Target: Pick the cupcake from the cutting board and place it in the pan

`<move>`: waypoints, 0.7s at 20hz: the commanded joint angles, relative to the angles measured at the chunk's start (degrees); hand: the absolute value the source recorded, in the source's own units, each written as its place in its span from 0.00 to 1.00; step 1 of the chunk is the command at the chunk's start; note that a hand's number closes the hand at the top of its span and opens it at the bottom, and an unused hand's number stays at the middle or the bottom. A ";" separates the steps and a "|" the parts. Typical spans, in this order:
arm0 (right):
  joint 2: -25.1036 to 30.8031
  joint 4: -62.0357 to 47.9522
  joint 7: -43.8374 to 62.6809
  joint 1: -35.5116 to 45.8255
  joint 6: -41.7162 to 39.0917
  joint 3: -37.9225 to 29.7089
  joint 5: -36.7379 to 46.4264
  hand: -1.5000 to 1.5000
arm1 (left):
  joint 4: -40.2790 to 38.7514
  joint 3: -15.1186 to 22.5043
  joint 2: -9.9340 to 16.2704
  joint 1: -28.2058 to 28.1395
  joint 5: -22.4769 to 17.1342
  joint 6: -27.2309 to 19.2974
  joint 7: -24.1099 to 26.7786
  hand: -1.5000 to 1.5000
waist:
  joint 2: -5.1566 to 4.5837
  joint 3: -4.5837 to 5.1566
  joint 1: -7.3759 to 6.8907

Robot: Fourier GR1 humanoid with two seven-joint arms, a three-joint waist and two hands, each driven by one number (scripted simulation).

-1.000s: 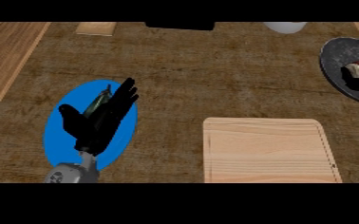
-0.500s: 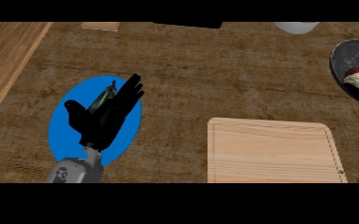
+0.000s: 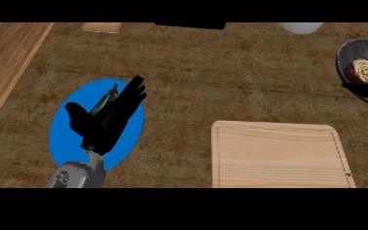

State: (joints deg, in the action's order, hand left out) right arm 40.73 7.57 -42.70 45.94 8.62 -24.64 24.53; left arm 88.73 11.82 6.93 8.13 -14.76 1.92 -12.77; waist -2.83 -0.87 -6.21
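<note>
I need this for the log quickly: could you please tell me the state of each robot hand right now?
Left robot hand: open, fingers straight, holding nothing, over the blue plate.
Right robot hand: barely in view, so its state cannot be told.

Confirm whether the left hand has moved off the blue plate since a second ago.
No. The left hand still lies open over the blue plate, fingertips past its upper right rim as before; only the view has drifted slightly.

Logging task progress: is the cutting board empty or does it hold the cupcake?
Empty: the cutting board shows bare wood; a brownish item lies in the pan.
</note>
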 commanded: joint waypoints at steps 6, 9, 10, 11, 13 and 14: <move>4.90 -3.84 -0.09 -0.80 -19.83 -6.42 -6.87 0.00 | -0.35 -0.92 0.82 -1.66 -0.27 0.37 0.42 0.50 | 0.08 0.06 1.18; 6.38 -4.12 -0.09 -1.63 -24.71 -6.27 -6.77 0.00 | 0.85 0.26 -0.63 -0.34 0.48 -0.83 -0.20 0.50 | -0.05 -0.10 1.24; 7.32 -3.92 -1.13 -2.70 -26.55 -5.76 -6.27 0.00 | 0.71 0.11 -0.78 -0.81 -0.15 -0.42 0.04 0.50 | -0.19 -0.13 1.34; 8.34 -4.01 -1.39 -3.21 -29.41 -5.62 -6.18 0.00 | -0.12 -0.28 0.36 -1.49 0.49 -0.02 0.63 0.50 | -0.02 -0.04 1.64; 8.92 -3.53 -3.17 -4.06 -32.65 -5.50 -6.13 0.00 | 0.15 -0.38 -0.24 -0.22 0.62 -0.73 0.34 0.50 | 0.03 -0.10 2.10; 9.88 -3.35 -2.66 -3.49 -34.18 -5.43 -6.07 0.00 | -0.40 0.07 -1.15 -1.19 0.53 -0.86 1.20 0.50 | -0.09 -0.06 1.67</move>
State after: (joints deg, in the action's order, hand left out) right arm 48.32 4.04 -44.06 43.47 -18.93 -30.26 18.36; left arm 88.86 11.74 6.55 7.17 -14.35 1.41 -12.26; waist -2.86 -0.93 -4.80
